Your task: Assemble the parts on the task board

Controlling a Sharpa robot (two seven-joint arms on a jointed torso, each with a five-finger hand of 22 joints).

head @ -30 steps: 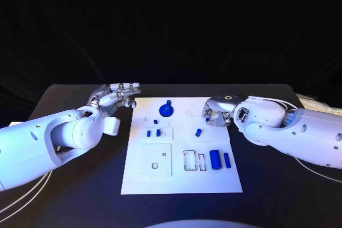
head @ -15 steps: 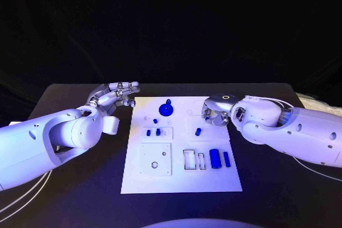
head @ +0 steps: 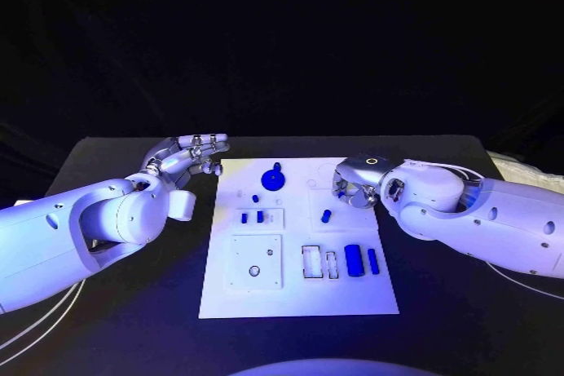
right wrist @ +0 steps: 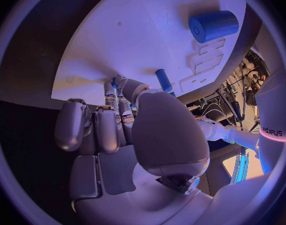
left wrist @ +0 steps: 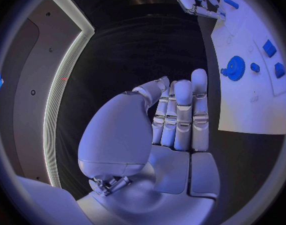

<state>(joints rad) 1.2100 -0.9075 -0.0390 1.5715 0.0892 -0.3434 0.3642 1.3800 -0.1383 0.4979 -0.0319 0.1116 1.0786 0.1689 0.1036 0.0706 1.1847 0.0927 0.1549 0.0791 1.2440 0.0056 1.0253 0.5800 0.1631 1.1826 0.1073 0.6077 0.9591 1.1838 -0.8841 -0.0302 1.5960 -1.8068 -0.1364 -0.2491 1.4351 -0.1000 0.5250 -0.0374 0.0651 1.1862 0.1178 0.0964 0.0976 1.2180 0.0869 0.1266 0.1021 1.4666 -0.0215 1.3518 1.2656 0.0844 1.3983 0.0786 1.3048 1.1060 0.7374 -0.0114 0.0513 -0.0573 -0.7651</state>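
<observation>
Since a second earlier, the right hand (head: 356, 190) had edged slightly toward the middle of the task board (head: 300, 298) from its three o'clock side, while the left hand (head: 188, 157) had stayed where it was, just off the board's far corner at about ten o'clock. From the right wrist view the right hand (right wrist: 112, 130) hovered low over the white plate with its fingers (right wrist: 72, 125) curled together, and a small blue piece (right wrist: 113, 82) showed at the tips of thumb and finger; whether it was truly pinched I could not tell. A short blue peg (head: 327, 217) lay on the board just beside that hand, toward the centre. The left hand (left wrist: 174, 120) was held flat above the black table (head: 117, 156), its fingers (left wrist: 182, 112) straight and pressed side by side, with nothing in it. On the board, a blue gear (head: 273, 180) sat at about twelve o'clock, with two small blue blocks (head: 252, 218) on an oblong white plate below it, toward nine o'clock of centre. Nearer the front, at about five o'clock, a thick blue cylinder (head: 354, 262) and a thinner blue rod (head: 374, 263) lay side by side, apart from each other, next to a rectangular frame slot (head: 313, 263). A larger square plate (head: 257, 263) with holes lay at about seven o'clock.
</observation>
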